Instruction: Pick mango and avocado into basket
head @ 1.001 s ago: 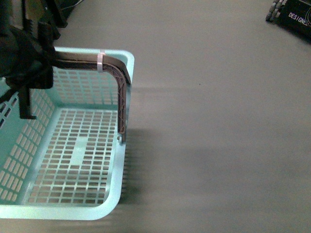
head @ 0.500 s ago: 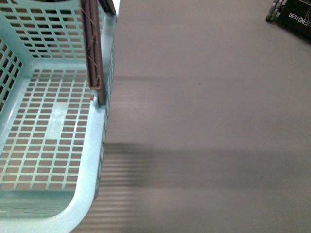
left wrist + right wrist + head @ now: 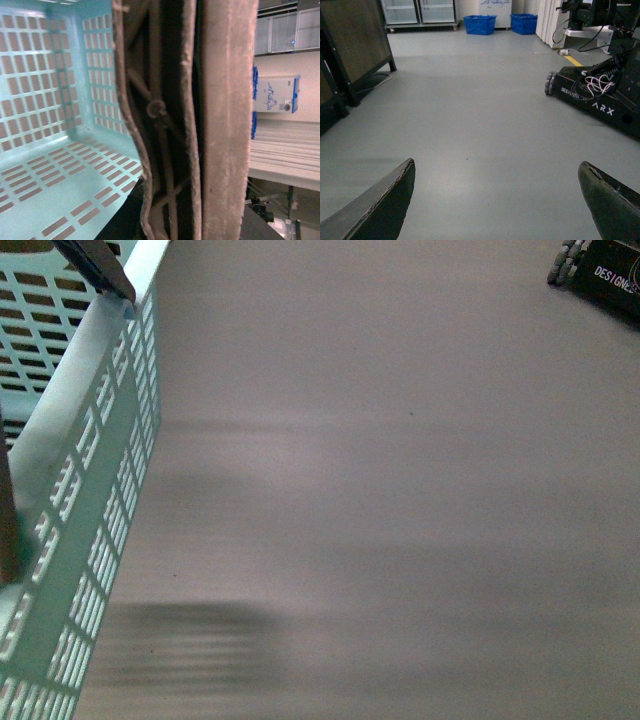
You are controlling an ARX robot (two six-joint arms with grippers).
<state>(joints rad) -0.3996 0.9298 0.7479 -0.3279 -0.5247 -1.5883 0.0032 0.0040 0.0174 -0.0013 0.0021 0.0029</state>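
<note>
Basket at the left edge, right fingers wide and empty

Front view: the teal basket (image 3: 100,470) fills the left edge, its slotted side wall slanting toward the camera, with a piece of the brown handle (image 3: 95,265) at its upper corner. A blurred shadow lies on the grey floor (image 3: 420,490) beside it, and a dark wheeled base (image 3: 605,270) sits in the far right corner.
Left wrist view: the handle runs very close across the picture, its ribbed side showing, with the basket's slotted walls and bottom behind it. Whether the left gripper's fingers are wide or narrow cannot be told here.
Right wrist view: the right gripper (image 3: 496,164) hangs over bare floor, its dark fingers (image 3: 385,205) spread wide with nothing between them. Blue crates (image 3: 480,24) stand far off.
</note>
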